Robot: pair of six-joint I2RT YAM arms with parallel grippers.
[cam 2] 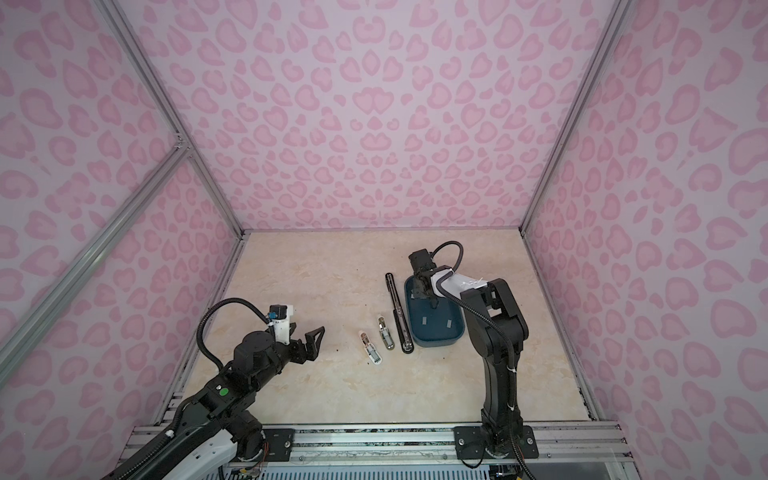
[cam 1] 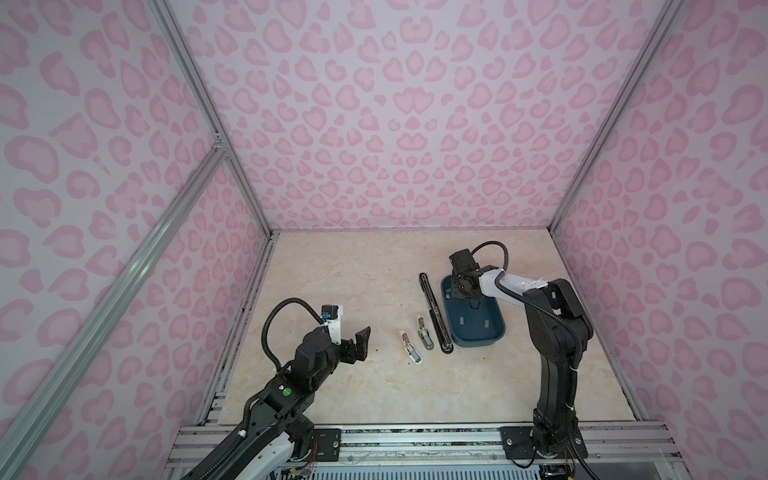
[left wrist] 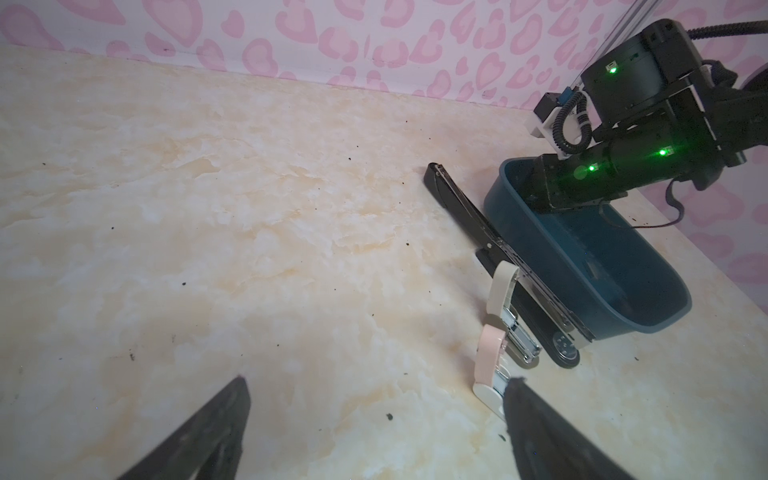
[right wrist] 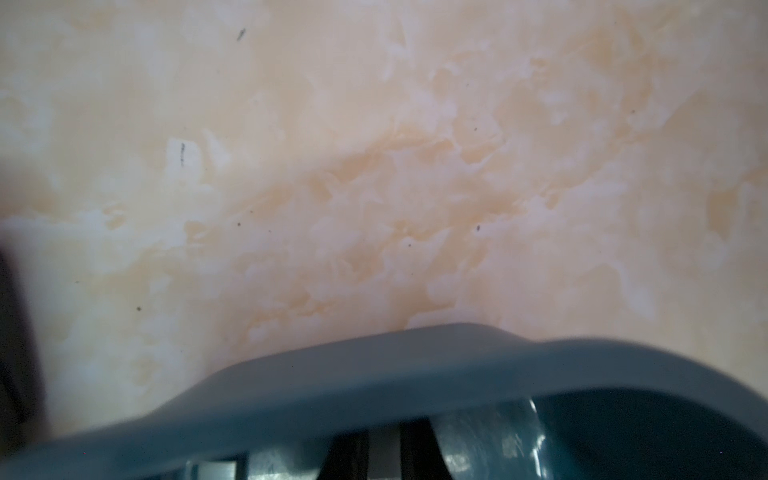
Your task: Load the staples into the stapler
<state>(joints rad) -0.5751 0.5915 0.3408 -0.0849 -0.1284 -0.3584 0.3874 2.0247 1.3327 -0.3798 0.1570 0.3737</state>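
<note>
Several light-grey staples strips (cam 1: 460, 320) (cam 2: 449, 323) lie in a dark blue tray (cam 1: 478, 343). My right gripper (cam 1: 461, 291) reaches down into the tray's far end. In the right wrist view its fingers (right wrist: 347, 449) are shut on a grey staples strip (right wrist: 384, 453). Left of the tray lie a long black stapler (cam 1: 434, 313), a small beige stapler (cam 1: 424, 332) and a small pink stapler (cam 1: 411, 347), both small ones hinged open. My left gripper (cam 1: 361, 340) (left wrist: 379, 380) hovers open and empty, left of the pink stapler (left wrist: 490, 353).
The tray (left wrist: 540, 249) stands close beside the long black stapler (left wrist: 457, 199). Pink-patterned walls (cam 1: 374, 124) with aluminium posts close in the marble-look tabletop (cam 1: 353, 395) on three sides. A metal rail (cam 1: 415, 440) runs along the front edge.
</note>
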